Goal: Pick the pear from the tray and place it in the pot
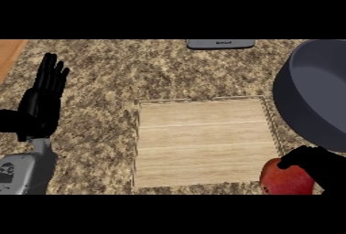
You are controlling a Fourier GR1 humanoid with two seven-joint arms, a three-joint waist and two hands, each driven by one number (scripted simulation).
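A red pear (283, 179) shows at the lower right corner of the head view, just off the right front corner of the wooden tray (206, 141). My right hand (317, 167) is curled round the pear from the right and partly hides it. The grey pot (317, 91) stands at the right edge, behind the hand, with only its left part in view. My left hand (42, 103) rests open at the left, fingers pointing up, well away from the tray.
The tray lies flat on a speckled stone counter (108, 73). A grey flat device (220, 43) lies at the far edge. A strip of wooden surface (8, 52) shows at the top left corner.
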